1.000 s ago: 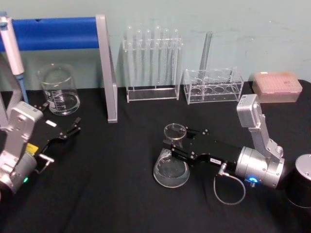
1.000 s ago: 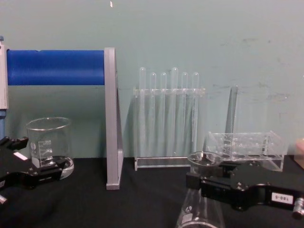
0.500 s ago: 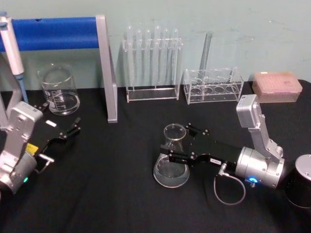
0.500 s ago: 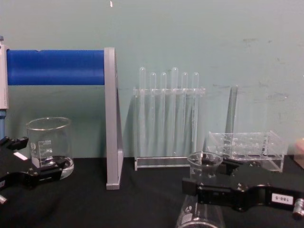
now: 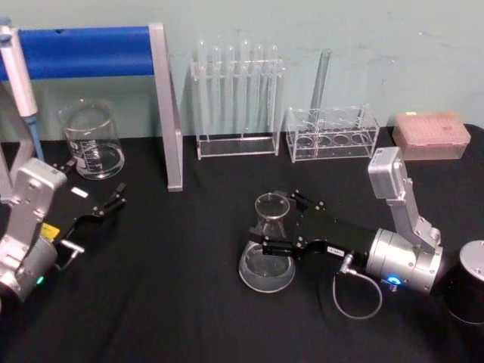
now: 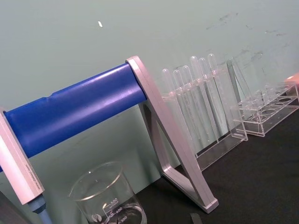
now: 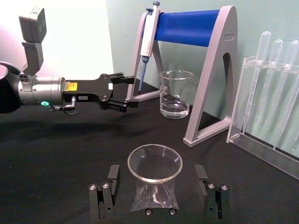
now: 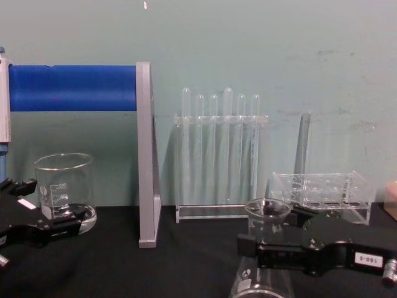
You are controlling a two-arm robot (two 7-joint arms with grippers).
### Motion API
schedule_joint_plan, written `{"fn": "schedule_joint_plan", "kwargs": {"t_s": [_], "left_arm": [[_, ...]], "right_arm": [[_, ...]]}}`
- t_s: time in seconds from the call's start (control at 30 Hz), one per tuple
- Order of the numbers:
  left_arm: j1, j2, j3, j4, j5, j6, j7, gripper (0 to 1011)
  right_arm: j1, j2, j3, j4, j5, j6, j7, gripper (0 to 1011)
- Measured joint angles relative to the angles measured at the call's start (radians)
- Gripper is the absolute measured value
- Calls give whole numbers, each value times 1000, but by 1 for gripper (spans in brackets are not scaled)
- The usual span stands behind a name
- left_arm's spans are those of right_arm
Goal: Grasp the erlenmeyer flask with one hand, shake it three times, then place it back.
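The erlenmeyer flask (image 5: pixel 266 265), clear glass with a flared rim, stands upright on the black table at centre. In the right wrist view the flask (image 7: pixel 154 186) sits between the two black fingers (image 7: pixel 112 175), with a gap on each side of its neck. My right gripper (image 5: pixel 274 221) is open around that neck, reaching in from the right; in the chest view it (image 8: pixel 273 248) is level with the neck of the flask (image 8: pixel 263 276). My left gripper (image 5: pixel 117 197) rests open at the far left, near the beaker, and the right wrist view shows it (image 7: pixel 125 91) holding nothing.
A glass beaker (image 5: pixel 92 140) and a blue-barred pipette stand (image 5: pixel 162 106) are at the back left. A test tube rack (image 5: pixel 234 98), a small clear rack (image 5: pixel 331 132) and a pink tip box (image 5: pixel 431 134) line the back. A black cylinder (image 5: pixel 469 283) stands at the right edge.
The right gripper's jaws have spread apart from the flask's neck and stayed at the same height. The flask stays on the table. The left arm has not moved.
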Motion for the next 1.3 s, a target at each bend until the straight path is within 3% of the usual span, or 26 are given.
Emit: {"fn": "schedule_joint_plan", "kwargs": {"t_s": [0.43, 0.77, 1.1, 1.27, 1.3], "left_arm": [[0, 0, 0, 0, 0, 0, 0, 1001], [0, 0, 0, 0, 0, 0, 0, 1001], [0, 0, 0, 0, 0, 0, 0, 1001], [0, 0, 0, 0, 0, 0, 0, 1001], [0, 0, 0, 0, 0, 0, 0, 1001]], "right_arm": [[-14, 14, 2, -21, 4, 1, 1, 1000], [-76, 62, 27, -86, 18, 9, -18, 1000], [-179, 138, 95, -188, 46, 12, -64, 1000], [-237, 161, 171, -242, 70, -6, -119, 1000], [-237, 161, 171, -242, 70, -6, -119, 1000]]}}
